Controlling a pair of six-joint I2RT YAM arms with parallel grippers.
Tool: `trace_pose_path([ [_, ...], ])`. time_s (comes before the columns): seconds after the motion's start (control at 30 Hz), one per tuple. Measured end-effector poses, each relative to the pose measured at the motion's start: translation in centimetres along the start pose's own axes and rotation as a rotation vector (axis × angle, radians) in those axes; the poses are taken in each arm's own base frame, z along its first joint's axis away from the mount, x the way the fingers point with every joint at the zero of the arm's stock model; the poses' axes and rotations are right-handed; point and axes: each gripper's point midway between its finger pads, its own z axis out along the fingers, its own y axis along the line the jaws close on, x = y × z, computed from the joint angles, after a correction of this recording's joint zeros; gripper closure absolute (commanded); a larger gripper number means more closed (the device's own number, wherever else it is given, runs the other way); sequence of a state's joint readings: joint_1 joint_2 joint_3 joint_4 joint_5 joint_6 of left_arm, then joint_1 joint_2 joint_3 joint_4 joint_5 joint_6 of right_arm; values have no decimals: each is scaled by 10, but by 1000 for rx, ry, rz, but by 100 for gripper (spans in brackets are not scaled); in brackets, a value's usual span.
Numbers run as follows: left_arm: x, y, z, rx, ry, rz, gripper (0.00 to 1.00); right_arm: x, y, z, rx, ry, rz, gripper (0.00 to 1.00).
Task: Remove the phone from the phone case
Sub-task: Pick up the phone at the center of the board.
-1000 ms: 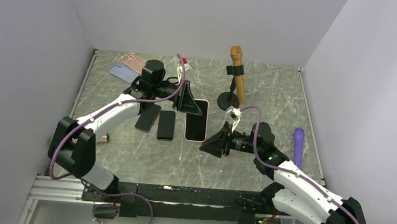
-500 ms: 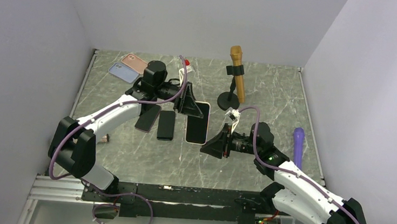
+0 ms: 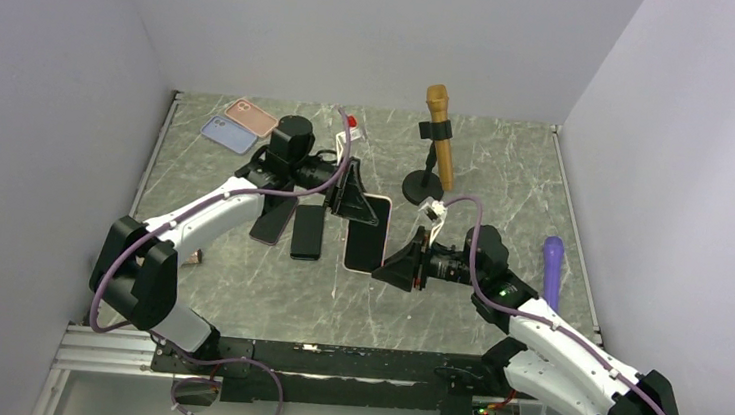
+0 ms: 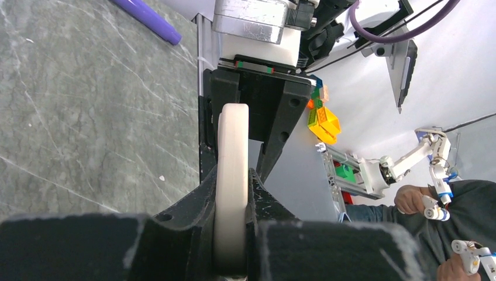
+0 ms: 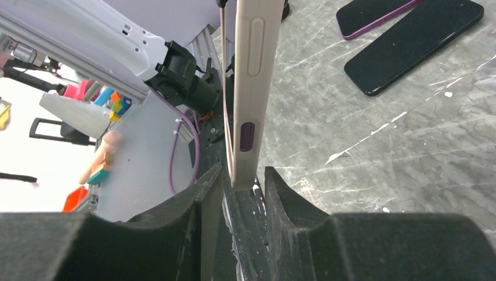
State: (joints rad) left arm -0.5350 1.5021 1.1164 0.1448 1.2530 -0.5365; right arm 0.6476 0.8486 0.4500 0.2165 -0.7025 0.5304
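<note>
The phone in its pale pink case point(image 3: 366, 234) is held off the table, roughly flat with its screen up, between the two arms. My left gripper point(image 3: 353, 192) is shut on its far end; in the left wrist view the cream case edge point(image 4: 233, 134) is pinched between the black fingers, with the gripper point(image 4: 233, 175) closed on it. My right gripper point(image 3: 401, 266) is at the phone's near end. In the right wrist view the case edge point(image 5: 251, 88), with a purple side button, reaches in between the open fingers of that gripper point(image 5: 243, 175), with a gap on each side.
Two dark phones point(image 3: 274, 217) point(image 3: 308, 231) lie on the table left of the held phone. A pink case point(image 3: 250, 116) and a lavender case point(image 3: 229, 134) lie at the back left. A gold microphone on a stand point(image 3: 439, 144) and a purple microphone point(image 3: 551, 269) are on the right.
My left gripper has moved the cased phone slightly toward the near side, with its near end in between the right gripper's fingers. The right arm has hardly moved.
</note>
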Motion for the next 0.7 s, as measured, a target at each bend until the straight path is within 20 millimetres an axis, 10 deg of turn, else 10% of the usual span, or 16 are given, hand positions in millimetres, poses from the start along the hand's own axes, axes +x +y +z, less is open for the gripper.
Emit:
trace_pose_path([
  [0.33, 3, -17, 1, 71, -3, -51, 100, 2, 19, 1, -117, 35, -53, 100],
  [0.7, 5, -80, -17, 249, -102, -297, 100, -12, 105, 0, -429, 144, -281, 100],
])
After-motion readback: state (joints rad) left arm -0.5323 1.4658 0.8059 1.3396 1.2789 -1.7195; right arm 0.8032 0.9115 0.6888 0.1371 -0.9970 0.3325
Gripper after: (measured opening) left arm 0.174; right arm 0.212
